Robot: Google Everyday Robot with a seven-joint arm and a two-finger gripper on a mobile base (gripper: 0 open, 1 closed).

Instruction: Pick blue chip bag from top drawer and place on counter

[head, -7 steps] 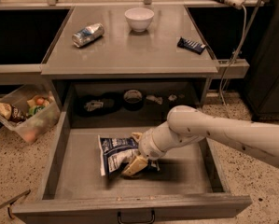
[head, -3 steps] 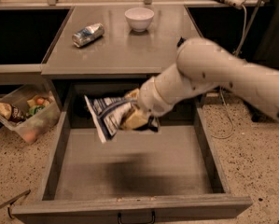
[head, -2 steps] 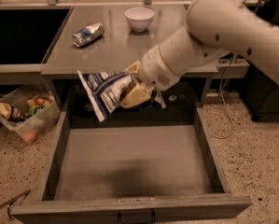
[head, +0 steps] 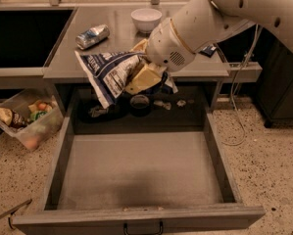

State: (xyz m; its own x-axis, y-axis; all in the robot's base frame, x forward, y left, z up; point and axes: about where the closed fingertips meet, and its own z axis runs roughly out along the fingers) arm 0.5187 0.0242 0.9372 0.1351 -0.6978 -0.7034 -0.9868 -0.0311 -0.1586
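**Gripper**: white, rounded plastic wrist housing with a small vent grille and tan fingers. It hangs at the bench's front edge, above the rear of the open drawer. The fingers are clamped on the bag's right half.

**Dark blue glossy foil chip bag**: wrinkled, with white patches and print. It is held in the air and tilted, with its lower corner drooping below the bench edge and clear of the drawer floor.

**Wide shallow grey metal top drawer**: pulled fully out, with tall sides, a dull smooth floor and a small black handle on the front panel.

**Flat grey matte metal bench**: rectangular. It carries:
- a round white bowl near the back
- a crumpled silver-blue drink can lying on its side to the left

**Clear plastic bin**: holds mixed packets and stands on the speckled floor to the left of the drawer.
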